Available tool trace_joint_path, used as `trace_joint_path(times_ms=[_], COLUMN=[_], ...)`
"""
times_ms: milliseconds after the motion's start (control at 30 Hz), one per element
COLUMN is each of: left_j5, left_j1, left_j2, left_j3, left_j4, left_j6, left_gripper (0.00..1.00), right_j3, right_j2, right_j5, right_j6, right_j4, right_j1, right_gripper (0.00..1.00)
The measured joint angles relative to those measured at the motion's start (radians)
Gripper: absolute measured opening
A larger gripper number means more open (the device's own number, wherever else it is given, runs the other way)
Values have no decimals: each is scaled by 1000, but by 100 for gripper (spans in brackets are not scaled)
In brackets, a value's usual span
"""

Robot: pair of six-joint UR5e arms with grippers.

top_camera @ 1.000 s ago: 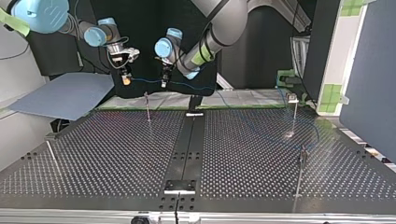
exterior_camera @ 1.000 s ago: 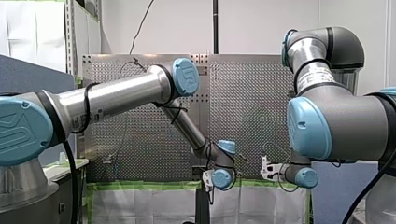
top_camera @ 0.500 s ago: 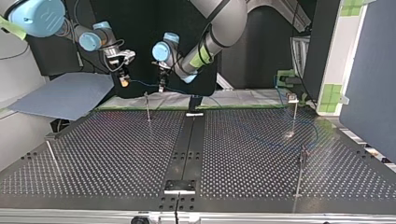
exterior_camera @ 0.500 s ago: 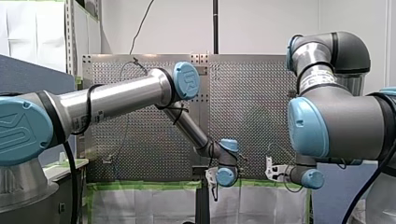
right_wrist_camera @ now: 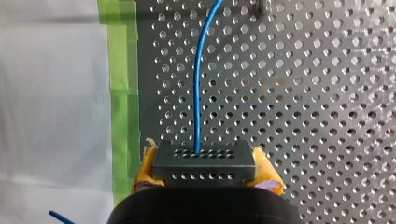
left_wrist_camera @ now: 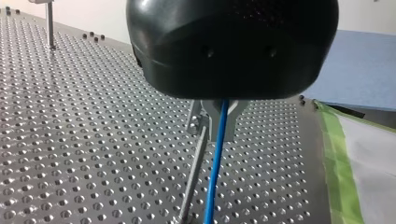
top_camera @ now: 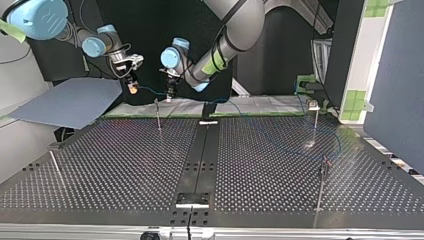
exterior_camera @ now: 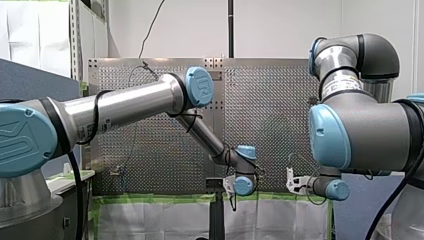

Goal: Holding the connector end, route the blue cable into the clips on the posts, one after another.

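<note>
**The cable (top_camera: 150,91) hangs over the post (top_camera: 158,112), between your two grippers**

The table (top_camera: 125,165) is the biggest thing here. It is dark, flat and full of little holes. Green tape (right_wrist_camera: 122,93) runs along its far edge. A blue sheet (top_camera: 70,102) lies off the table at the top view's left. Other posts (top_camera: 315,117) stand well apart, so you have room to work.

Both arms reach to the far edge in the top view. The right gripper (top_camera: 132,89) squeezes the connector (right_wrist_camera: 204,161) tight. You can see a yellow pad (right_wrist_camera: 264,170) on each side of it. The left gripper (top_camera: 169,95) has its metal fingers (left_wrist_camera: 205,112) close together, and the cable runs between them.

Now the part that matters. The cable goes almost level from one gripper to the other, sideways in the top view. The post stands under that stretch, nearer the left gripper. In the left wrist view the post is just beside the cable, right under the fingers.

I think you need to bring the cable down and a little sideways, so it slips into the clip on top of the post. The left arm is closer, so it should lead. The clip is too small to see well. I cannot tell if the cable touches it yet.

Past the left gripper, the cable trails off toward the top view's right.
</note>
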Motion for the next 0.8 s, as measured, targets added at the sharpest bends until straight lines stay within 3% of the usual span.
trace_joint_path(times_ms=[300,433,600,800], left_j5=[1,5,8,8], left_j1=[-4,2,3,1], left_j2=[-41,-43,-43,-43], left_j3=[56,64,69,72], left_j4=[-57,-63,-64,-64], left_j6=[0,0,-1,-2], left_gripper=[0,0,0,0], right_j3=[-13,-20,-38,-69], right_j2=[0,0,0,0], right_j5=[-5,-5,-5,-5], right_j6=[-16,-24,-48,-60], right_j4=[19,22,34,58], right_j1=[5,6,8,12], right_gripper=[0,0,0,0])
